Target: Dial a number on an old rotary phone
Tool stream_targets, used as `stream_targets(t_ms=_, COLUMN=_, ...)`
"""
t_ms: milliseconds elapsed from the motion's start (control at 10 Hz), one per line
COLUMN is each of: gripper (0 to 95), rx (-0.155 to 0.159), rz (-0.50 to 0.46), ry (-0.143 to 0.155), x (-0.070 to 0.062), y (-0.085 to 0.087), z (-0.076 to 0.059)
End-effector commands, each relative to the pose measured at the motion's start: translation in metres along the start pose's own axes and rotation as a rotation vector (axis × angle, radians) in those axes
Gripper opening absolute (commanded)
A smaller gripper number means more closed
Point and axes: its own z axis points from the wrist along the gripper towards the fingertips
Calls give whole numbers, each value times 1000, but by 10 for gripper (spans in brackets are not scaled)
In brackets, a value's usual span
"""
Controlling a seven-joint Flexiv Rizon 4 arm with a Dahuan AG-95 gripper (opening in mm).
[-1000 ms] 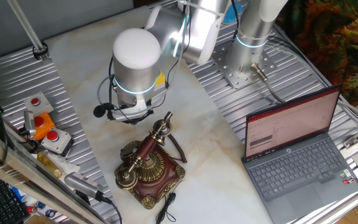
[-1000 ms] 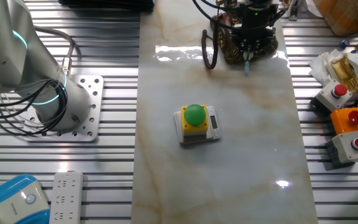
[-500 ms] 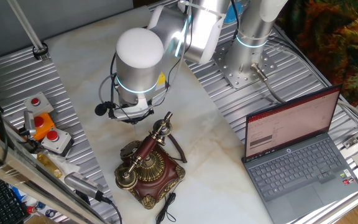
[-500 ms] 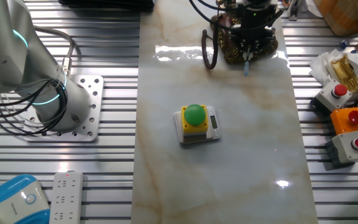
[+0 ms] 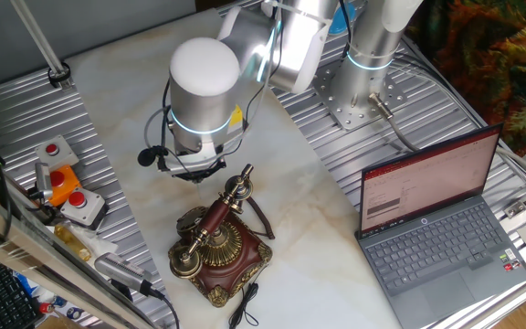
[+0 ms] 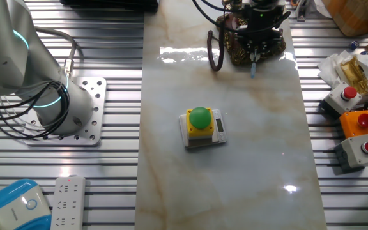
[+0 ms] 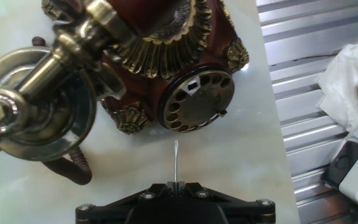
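Ornate antique rotary phone (image 5: 215, 249) with dark red-brown wooden base and brass trim standing on the pale marble-patterned tabletop (image 6: 235, 153), near one end of it; brass-and-wood handset (image 5: 210, 224) lying across the cradle, dark brown coiled cord (image 6: 213, 51) looped beside the base. In the hand view, brass finger-wheel dial (image 7: 199, 99) on the sloped front face, ring of holes visible, dial facing the camera.

Two-finger gripper (image 7: 175, 186) hanging above the table just in front of the dial, apart from the phone. Thin pale rod (image 7: 176, 160) sticking out from the middle of the gripper's black front edge, tip pointing at the dial and stopping just short of it, not touching. Gripper closed.

Yellow box with a round green button (image 6: 201, 126) mid-table, well apart from the phone. Grey and orange boxes with red buttons (image 6: 356, 131) on the ribbed metal surface off to one side. Open grey laptop (image 5: 436, 228) at the opposite side.
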Motion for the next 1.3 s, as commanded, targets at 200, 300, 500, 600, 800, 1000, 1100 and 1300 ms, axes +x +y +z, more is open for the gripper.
stream_targets(t_ms=200, gripper=0, rx=-3, rz=24, ry=2, x=0, y=0, z=0)
stream_targets(t_ms=300, gripper=0, rx=-2, rz=33, ry=0, x=0, y=0, z=0)
stream_targets(t_ms=500, gripper=0, rx=-3, rz=38, ry=4, x=0, y=0, z=0)
stream_targets(t_ms=600, gripper=0, rx=-2, rz=45, ry=2, x=0, y=0, z=0)
stream_targets(t_ms=800, gripper=0, rx=-4, rz=61, ry=-1, x=0, y=0, z=0)
stream_targets(t_ms=1000, gripper=0, rx=-1, rz=77, ry=-1, x=0, y=0, z=0)
stream_targets(t_ms=1100, gripper=0, rx=-1, rz=77, ry=0, x=0, y=0, z=0)
stream_targets(t_ms=1300, gripper=0, rx=5, rz=87, ry=-2, x=0, y=0, z=0)
